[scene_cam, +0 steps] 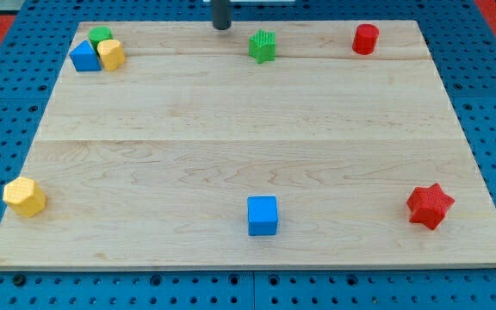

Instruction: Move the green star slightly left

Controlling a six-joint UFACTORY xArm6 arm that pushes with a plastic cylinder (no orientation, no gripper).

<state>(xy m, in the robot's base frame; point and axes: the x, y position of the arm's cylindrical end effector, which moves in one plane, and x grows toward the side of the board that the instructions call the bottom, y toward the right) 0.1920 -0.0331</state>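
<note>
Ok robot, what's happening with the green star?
My tip at the view's top, just left of green star, not touching. Star sits alone. Tip is on the wrong side for pushing left.

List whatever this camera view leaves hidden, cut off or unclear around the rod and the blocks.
- My tip: the rod above it is cut off by the view's top edge.
- Green block in the top-left cluster: partly hidden behind the blue block and yellow block; shape unclear.
- Green star: far side hidden; gap to my tip hard to judge from one view.
</note>
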